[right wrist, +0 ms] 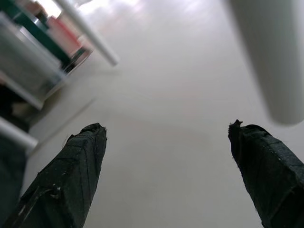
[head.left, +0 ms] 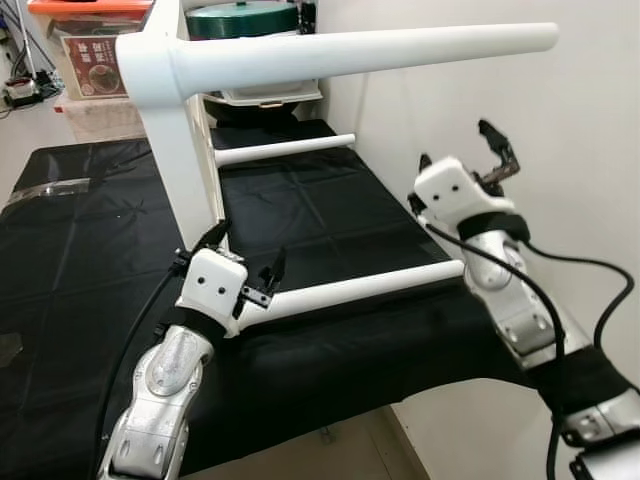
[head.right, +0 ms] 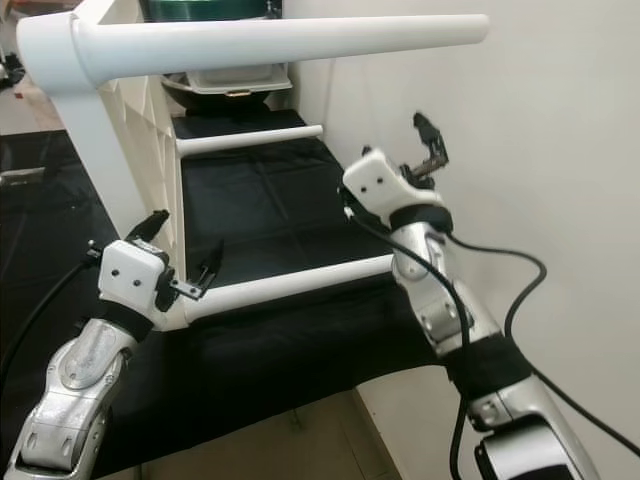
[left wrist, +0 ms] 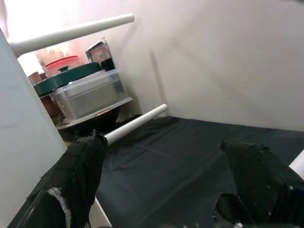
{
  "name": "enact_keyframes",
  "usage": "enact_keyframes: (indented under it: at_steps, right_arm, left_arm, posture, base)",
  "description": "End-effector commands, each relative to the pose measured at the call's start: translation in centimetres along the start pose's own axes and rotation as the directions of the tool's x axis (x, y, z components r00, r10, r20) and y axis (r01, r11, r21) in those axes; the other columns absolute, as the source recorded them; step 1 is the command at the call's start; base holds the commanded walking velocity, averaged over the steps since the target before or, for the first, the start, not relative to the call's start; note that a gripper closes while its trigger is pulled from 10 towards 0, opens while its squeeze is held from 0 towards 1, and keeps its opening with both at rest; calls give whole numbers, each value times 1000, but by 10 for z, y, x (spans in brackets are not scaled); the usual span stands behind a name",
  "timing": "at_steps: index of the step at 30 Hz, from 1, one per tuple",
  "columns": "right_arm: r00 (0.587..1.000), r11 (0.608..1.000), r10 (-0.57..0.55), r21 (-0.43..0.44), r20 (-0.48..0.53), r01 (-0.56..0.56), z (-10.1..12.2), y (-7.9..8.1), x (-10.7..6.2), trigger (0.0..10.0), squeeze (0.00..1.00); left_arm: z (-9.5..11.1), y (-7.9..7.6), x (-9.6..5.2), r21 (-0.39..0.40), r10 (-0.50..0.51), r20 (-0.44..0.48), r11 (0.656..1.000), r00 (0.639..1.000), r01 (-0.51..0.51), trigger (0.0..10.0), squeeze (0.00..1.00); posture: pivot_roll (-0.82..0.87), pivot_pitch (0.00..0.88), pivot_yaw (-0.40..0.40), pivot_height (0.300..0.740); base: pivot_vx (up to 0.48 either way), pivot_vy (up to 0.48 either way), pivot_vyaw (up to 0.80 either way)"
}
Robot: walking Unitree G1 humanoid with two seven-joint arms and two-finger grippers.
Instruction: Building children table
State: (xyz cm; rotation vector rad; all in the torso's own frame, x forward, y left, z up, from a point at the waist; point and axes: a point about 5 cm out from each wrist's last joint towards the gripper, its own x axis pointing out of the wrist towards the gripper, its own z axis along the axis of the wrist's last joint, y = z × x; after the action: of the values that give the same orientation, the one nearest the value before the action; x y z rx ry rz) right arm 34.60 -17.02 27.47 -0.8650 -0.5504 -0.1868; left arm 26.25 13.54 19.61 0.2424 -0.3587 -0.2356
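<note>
The white children's table (head.left: 185,160) lay tipped on its side on the black-covered counter (head.left: 70,240), its top standing on edge and its round legs pointing toward the white wall (head.left: 590,130). The uppermost leg (head.left: 360,55) ran level above everything else, its free end close to the wall. A lower leg (head.left: 360,285) stretched across the black cover at the counter's near edge, and a third leg (head.left: 285,148) lay farther back along the table top.

The left claw (head.left: 242,268) sat at the table's lower near corner, where the lower leg met the top, its two black fingers spread apart and closed on nothing. The right claw (head.left: 470,165) was raised beside the wall, beyond the free end of the lower leg and below the uppermost leg, fingers wide apart and empty.

Behind the table stood stacked storage containers (head.left: 260,60), a dark green lid (head.left: 242,18) topping them.
</note>
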Motion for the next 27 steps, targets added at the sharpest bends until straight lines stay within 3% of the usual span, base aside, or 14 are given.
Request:
enact_keyframes:
  at_steps: [1, 9, 16, 20, 24, 27]
  right_arm:
    - [1000, 1000, -24, -10, 7, 24, -1, -6, 2, 10000, 0]
    - [999, 999, 11, 48, -38, -9, -7, 4, -3, 10000, 0]
    - [999, 1000, -22, -3, 37, 22, 0, 0, -2, 10000, 0]
    - [998, 999, -26, -23, 64, 28, 1, -1, -3, 10000, 0]
    - [994, 998, -31, -49, 103, 36, 3, -2, -4, 10000, 0]
    - [994, 998, -29, -55, 107, 36, 4, -3, -4, 10000, 0]
  left_arm:
    - [-13, 2, -3, 2, 0, -79, 1000, 997, 0, 10000, 0]
    - [-13, -16, -3, -28, -108, -88, 994, 990, 106, 10000, 0]
    - [-21, -12, -4, -23, -112, -136, 994, 984, 110, 10000, 0]
    - [-26, -11, -1, -54, -107, -176, 994, 979, 99, 10000, 0]
    - [-29, -20, 9, -148, -197, -186, 974, 963, 171, 10000, 0]
    - [-30, -21, 10, -150, -206, -188, 972, 960, 179, 10000, 0]
  posture:
    - [10, 0, -65, 740]
    - [16, 0, -59, 740]
    - [9, 0, -54, 740]
    - [8, 0, -53, 740]
    - [-1, 0, -39, 740]
    - [-1, 0, -39, 740]
  base:
    - [0, 0, 0]
    - [0, 0, 0]
    - [0, 0, 0]
    - [0, 0, 0]
    - [0, 0, 0]
    - [0, 0, 0]
